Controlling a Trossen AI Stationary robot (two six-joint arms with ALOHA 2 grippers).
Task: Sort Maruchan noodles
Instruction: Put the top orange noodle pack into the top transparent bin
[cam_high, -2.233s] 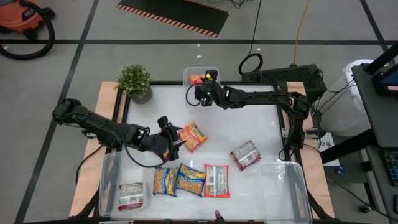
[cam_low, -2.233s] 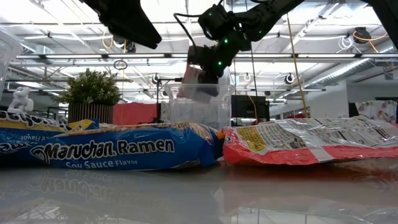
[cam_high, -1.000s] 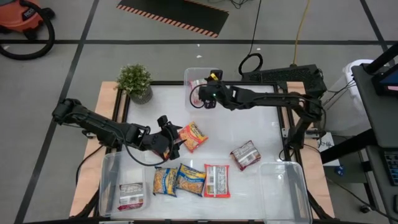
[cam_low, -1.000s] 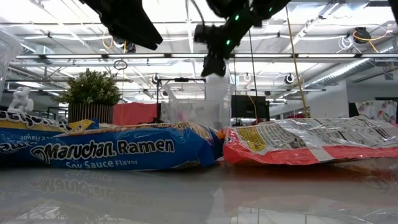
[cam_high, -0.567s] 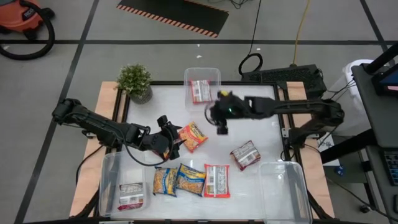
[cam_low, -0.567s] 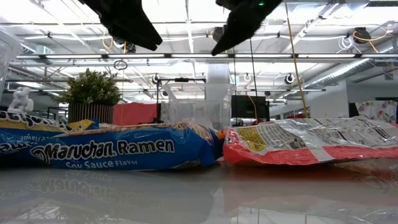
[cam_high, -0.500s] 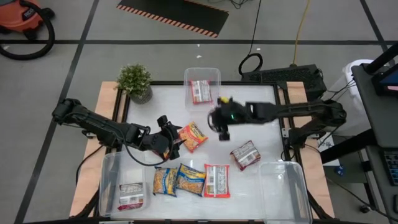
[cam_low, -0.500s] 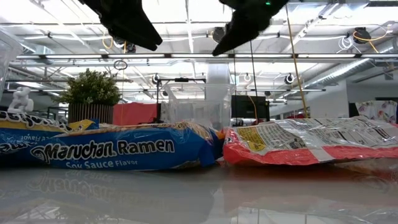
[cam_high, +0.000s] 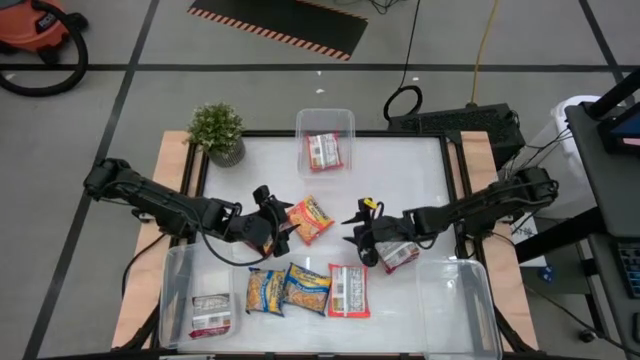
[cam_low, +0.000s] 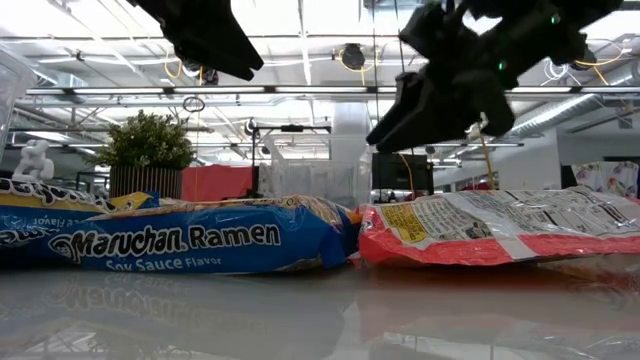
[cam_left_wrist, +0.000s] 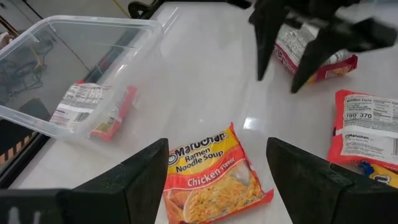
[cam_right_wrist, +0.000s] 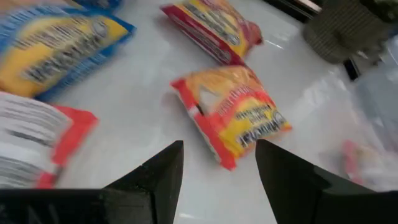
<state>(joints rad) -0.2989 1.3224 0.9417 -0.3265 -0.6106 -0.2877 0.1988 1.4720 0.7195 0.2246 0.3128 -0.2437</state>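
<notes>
An orange-yellow chicken noodle packet (cam_high: 312, 218) (cam_left_wrist: 214, 180) (cam_right_wrist: 236, 118) lies flat mid-table. My left gripper (cam_high: 280, 222) (cam_left_wrist: 216, 149) hovers open just left of it, a finger on either side, touching nothing. My right gripper (cam_high: 352, 232) (cam_low: 395, 125) (cam_right_wrist: 219, 146) hangs open above the table, between that packet and a red-and-white packet (cam_high: 398, 250). Two yellow-blue packets (cam_high: 262, 290) (cam_high: 305, 288) and a red packet (cam_high: 348, 290) lie flat near the front edge. Another red-and-white packet (cam_high: 323, 150) lies in the far bin (cam_high: 303, 120).
A clear bin (cam_high: 172, 300) at the near left holds one packet (cam_high: 210, 315). Another clear bin (cam_high: 455, 310) stands at the near right. A potted plant (cam_high: 218, 132) sits at the far left corner. Bare tabletop lies at the far right (cam_high: 410, 180).
My right gripper has swung from over the far bin toward the table's near edge, sinking and turning, and now hangs mid-table beside the red-and-white packet. The packet in the far bin now shows uncovered.
</notes>
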